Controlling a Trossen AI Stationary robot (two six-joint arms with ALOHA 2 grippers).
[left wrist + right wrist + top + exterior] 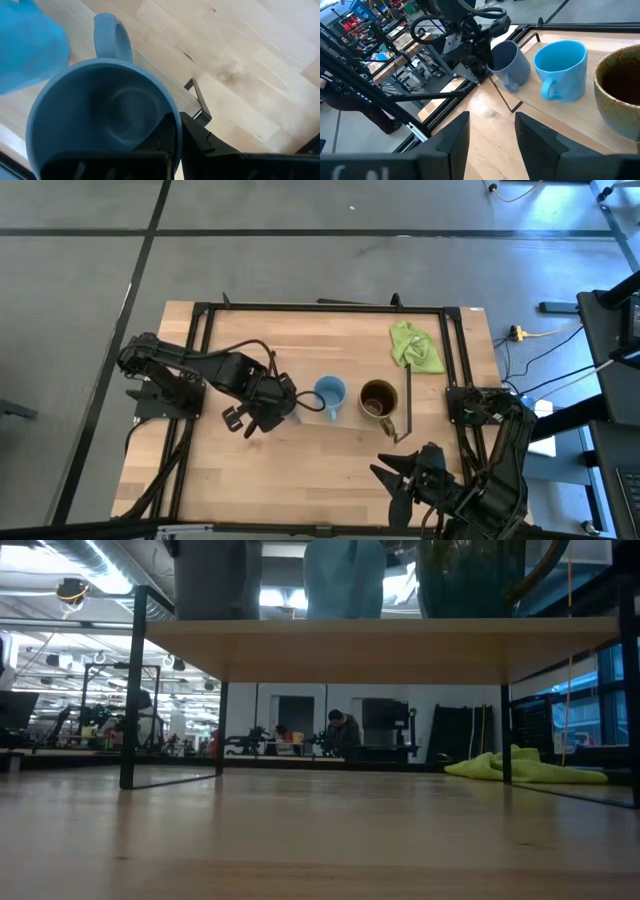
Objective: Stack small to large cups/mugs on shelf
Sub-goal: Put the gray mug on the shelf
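Three mugs are in a row along the shelf (380,645). The dark grey-blue mug (105,115) is at the shelf's left end, and my left gripper (177,130) is shut on it from above. The light blue mug (330,395) stands in the middle. The larger brown mug (378,398), with its glossy dark inside, stands at the right end. In the right wrist view the grey-blue mug (512,60) tilts, its handle (512,86) turned downward. My right gripper (492,140) is open near the table's near right corner, with nothing between its fingers. My left gripper pinches the grey-blue mug's wall at the rim (172,107), one finger (162,139) inside and the other (200,137) outside. The fingers come from above, pointing down, on the side away from the handle (112,37). The mug hangs tilted; I cannot tell whether its base touches the shelf.
A lime-green cloth (415,345) lies on the table behind the shelf's right end. The shelf's thin black end frame (408,395) stands just right of the brown mug. A black frame (320,308) runs round the tabletop. A person sits in the room beyond.
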